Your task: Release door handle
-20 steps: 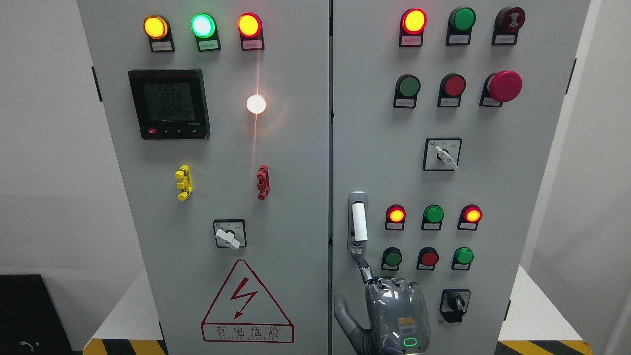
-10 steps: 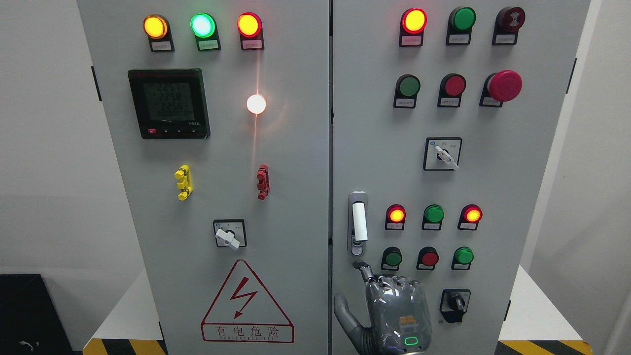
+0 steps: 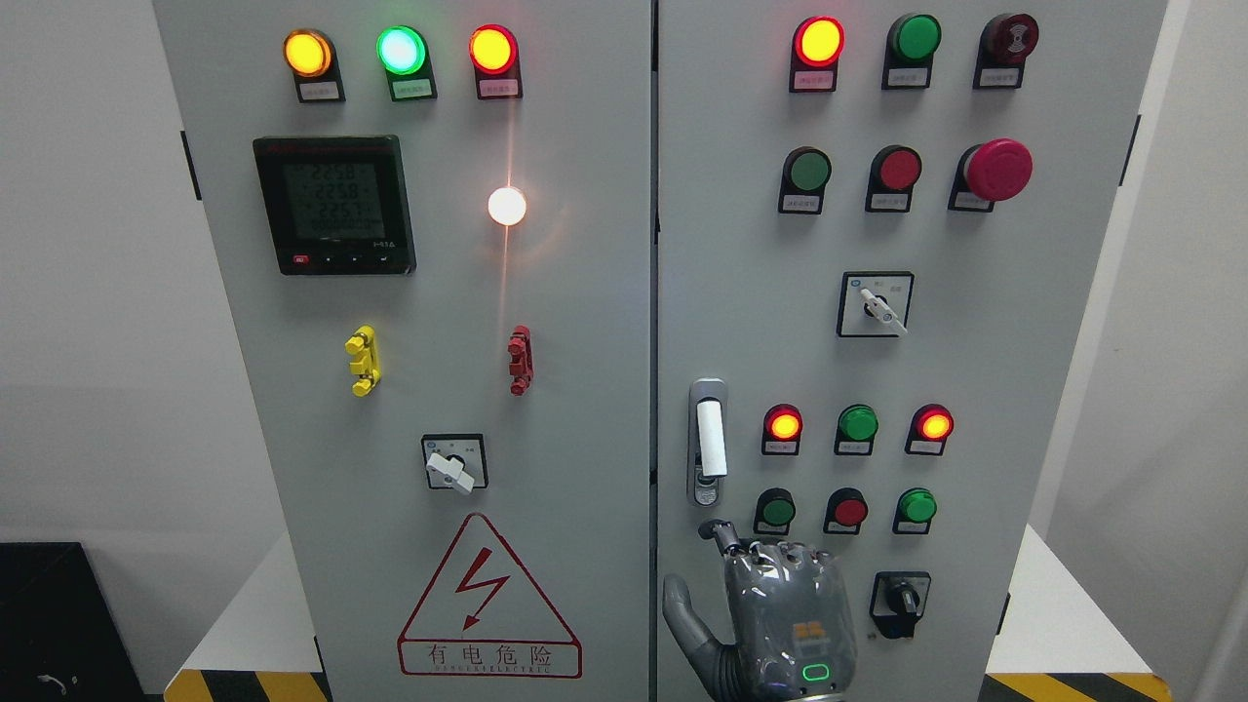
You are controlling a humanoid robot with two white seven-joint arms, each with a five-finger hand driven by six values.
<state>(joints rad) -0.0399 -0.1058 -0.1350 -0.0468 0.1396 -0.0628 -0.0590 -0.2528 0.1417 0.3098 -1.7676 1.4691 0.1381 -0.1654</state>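
Head view, electrical cabinet with two doors, seam running vertically near centre. One robot hand [image 3: 788, 624] shows at 6 o'clock, slightly right of the seam, back of the hand toward the camera; its arm enters at the bottom edge right of the middle, so I log it as the right hand. The other hand is out of frame. Door handle [image 3: 709, 441] sits on the right door, just beside the seam, about 5 o'clock from picture centre: a grey vertical housing with a white grip bar tilted out of it at the bottom, lock cylinder at its lower end. The hand is directly below the handle, at 6 o'clock from it, and apart from it: bare door panel shows between the topmost fingertip and the handle base. Fingers [image 3: 723, 535] are loosely curled with one reaching upward toward the handle, thumb spread out at 9 o'clock of the palm; they grip nothing. Judgement: the release looks essentially done, since no contact with the handle is visible and the bar's lower end stands out from its housing; what remains is clearing the hand away from the door. Placement makes sense: the hand hangs low so its knuckles stay clear of the row of pushbuttons [image 3: 850, 510] at 3 o'clock of the handle. Risk: brushing the black selector knob [image 3: 901, 603] just right of the hand when withdrawing.
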